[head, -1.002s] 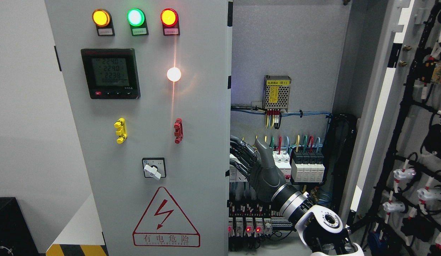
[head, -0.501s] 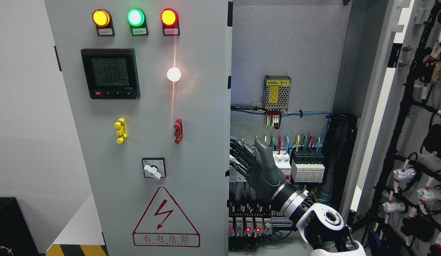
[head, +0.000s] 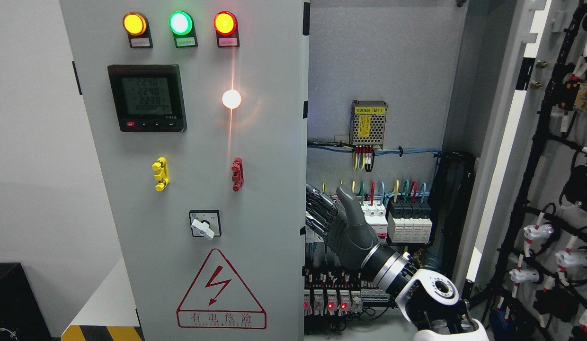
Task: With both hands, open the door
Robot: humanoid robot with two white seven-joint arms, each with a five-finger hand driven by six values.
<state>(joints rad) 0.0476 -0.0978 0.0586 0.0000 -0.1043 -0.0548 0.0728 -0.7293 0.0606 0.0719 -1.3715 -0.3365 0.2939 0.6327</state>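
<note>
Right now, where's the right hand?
Head view, lower centre-right: the right hand sits inside the open cabinet, fingers at the left door's inner edge, before the breakers.

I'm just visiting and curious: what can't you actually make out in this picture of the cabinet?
Head view only:
- Right hand: its fingertips vanish behind the left door edge, so its grip is unclear.
- Left hand: out of frame.
- Meter's small bottom row: too faint to read.
- Right door: cut off by the picture's right edge.
</note>
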